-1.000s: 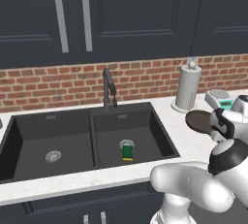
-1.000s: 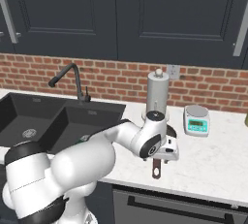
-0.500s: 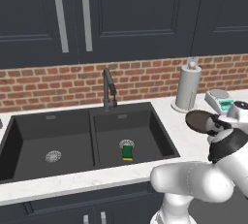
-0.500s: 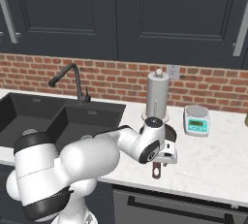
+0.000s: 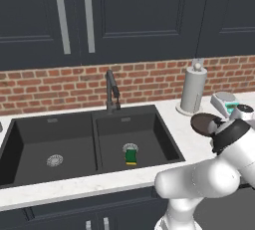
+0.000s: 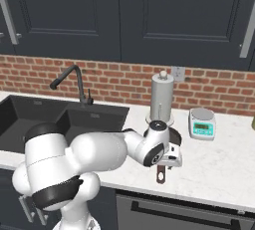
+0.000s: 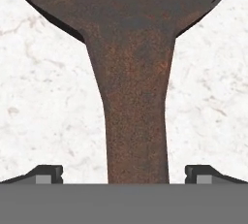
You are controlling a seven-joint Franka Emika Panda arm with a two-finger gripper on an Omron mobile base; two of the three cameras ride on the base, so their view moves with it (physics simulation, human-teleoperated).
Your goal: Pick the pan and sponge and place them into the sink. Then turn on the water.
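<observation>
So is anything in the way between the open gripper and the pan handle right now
Nothing visible. In the hand view the pan handle runs straight up between the open gripper fingertips, with bare white counter either side.

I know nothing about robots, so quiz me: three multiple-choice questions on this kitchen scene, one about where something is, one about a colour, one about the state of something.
1. Where is the sponge?
A. On the counter by the paper towel roll
B. In the right basin of the sink
C. On top of the kitchen scale

2. What colour is the wall behind the faucet?
A. Red brick
B. White tile
C. Green paint

3. How does the pincer stand at the pan?
A. Shut tight on the pan's rim
B. Open, one fingertip on each side of the handle
C. Open, above the sink drain

Answers: 1 B, the left base view shows the green and yellow block near that basin's drain. 2 A, red bricks run along the backsplash. 3 B, the hand view shows the brown handle between the two spread fingertips.
</observation>
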